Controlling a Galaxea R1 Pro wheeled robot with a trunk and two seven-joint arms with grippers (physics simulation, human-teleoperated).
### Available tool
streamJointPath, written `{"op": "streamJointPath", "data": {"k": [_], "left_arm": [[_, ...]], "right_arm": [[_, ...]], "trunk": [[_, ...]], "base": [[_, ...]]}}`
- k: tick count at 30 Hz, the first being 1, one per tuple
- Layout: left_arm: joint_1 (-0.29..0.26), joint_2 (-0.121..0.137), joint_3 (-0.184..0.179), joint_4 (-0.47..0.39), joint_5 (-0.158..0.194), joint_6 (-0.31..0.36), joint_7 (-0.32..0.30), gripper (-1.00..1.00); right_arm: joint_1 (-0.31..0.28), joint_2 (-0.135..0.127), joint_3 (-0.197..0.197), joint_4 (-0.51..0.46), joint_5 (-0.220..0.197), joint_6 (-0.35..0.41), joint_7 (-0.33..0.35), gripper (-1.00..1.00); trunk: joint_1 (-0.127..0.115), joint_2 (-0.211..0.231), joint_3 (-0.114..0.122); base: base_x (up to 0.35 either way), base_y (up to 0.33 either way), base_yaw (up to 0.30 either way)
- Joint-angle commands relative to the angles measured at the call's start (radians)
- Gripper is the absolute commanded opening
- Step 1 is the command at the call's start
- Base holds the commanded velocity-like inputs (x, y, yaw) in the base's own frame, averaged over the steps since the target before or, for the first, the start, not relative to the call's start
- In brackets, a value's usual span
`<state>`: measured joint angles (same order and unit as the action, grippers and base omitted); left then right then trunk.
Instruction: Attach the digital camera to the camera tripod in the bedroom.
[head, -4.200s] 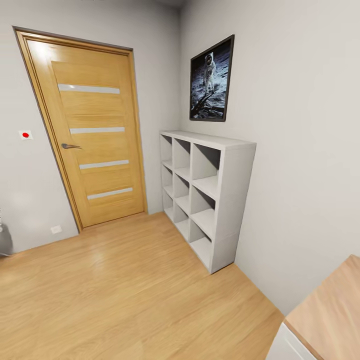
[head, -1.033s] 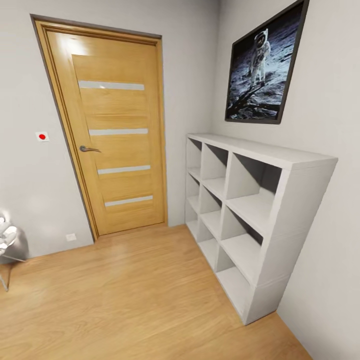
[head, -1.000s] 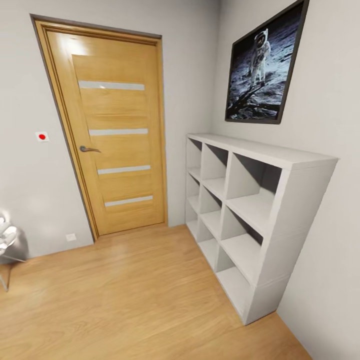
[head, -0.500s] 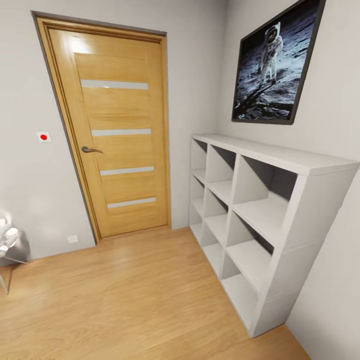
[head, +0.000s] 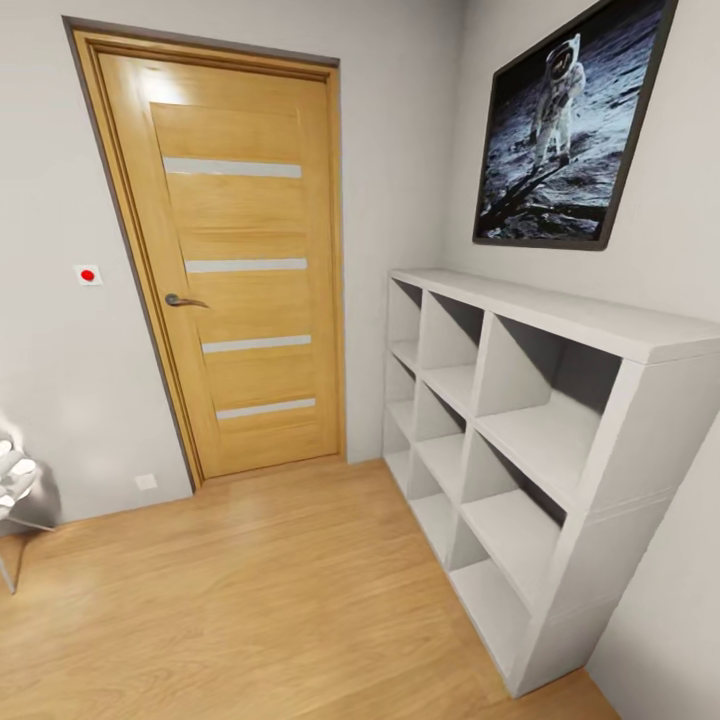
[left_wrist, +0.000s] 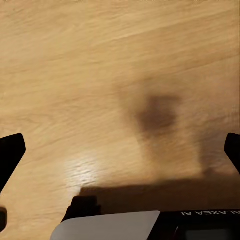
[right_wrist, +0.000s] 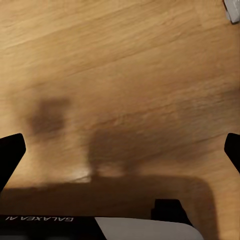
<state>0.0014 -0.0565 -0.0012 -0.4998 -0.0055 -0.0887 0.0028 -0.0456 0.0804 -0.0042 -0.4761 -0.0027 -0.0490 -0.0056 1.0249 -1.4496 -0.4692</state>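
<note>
I am in the bedroom, looking at its light wood plank floor (head: 250, 590) and pale grey walls. The digital camera and the camera tripod are out of view. In the left wrist view my left gripper (left_wrist: 120, 152) hangs open over bare floor planks, its black fingertips (left_wrist: 11, 152) far apart with nothing between them. My right gripper (right_wrist: 120, 152) is likewise open above the floor, one fingertip (right_wrist: 10, 150) at each side of its wrist view.
A closed wooden door (head: 240, 270) stands ahead. A white cube shelf (head: 520, 420) lines the right wall under an astronaut poster (head: 565, 130). A grey and white object on thin metal legs (head: 15, 490) sits at the left edge. Open floor lies between them.
The whole head view has shifted: the camera has moved closer to the door and shelf, so shelf and poster look larger. Nothing in the room has moved.
</note>
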Motion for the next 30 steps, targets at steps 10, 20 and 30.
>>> {"op": "streamJointPath", "data": {"k": [10,20,30], "left_arm": [[0.0,0.0,0.001,-0.001,-0.001,-0.002,0.0,1.0],[0.0,0.0,0.0,0.0,-0.001,-0.002,0.0,1.0],[0.0,0.0,-0.003,0.0,-0.001,-0.002,0.0,1.0]], "right_arm": [[0.0,0.0,0.0,0.001,0.0,-0.003,-0.001,1.0],[0.0,-0.001,0.0,0.001,0.0,-0.003,-0.001,1.0],[0.0,-0.001,0.0,0.001,0.0,-0.003,-0.001,1.0]], "trunk": [[0.0,0.0,-0.001],[0.0,0.0,-0.001],[0.0,0.0,-0.001]], "base": [[0.213,0.0,0.0],[0.326,0.0,0.123],[0.333,0.0,0.244]]}}
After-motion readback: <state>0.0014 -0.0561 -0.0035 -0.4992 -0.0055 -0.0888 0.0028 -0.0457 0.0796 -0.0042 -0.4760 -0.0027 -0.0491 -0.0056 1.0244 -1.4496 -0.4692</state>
